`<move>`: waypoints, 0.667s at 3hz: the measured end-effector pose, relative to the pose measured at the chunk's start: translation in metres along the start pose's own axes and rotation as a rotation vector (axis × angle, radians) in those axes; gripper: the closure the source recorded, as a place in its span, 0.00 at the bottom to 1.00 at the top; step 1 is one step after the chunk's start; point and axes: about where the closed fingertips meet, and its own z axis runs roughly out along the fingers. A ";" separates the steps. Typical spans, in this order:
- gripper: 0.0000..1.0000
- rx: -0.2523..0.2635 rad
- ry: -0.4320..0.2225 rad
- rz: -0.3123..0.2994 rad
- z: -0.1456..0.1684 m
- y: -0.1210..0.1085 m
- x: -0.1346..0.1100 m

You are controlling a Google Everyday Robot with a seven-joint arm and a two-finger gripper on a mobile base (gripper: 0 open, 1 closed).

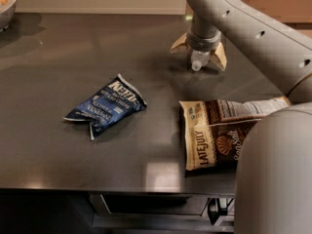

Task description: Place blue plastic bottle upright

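The gripper (199, 57) hung just above the far right of the desk (58, 57), its fingers open at the blue plastic bottle (197, 63). The bottle looked light, thin-walled and slick, so a gentle hold around its middle seemed safest.
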 end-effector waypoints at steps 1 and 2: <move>0.00 -0.029 0.047 -0.026 0.015 -0.002 0.010; 0.00 -0.057 0.086 -0.035 0.023 0.002 0.020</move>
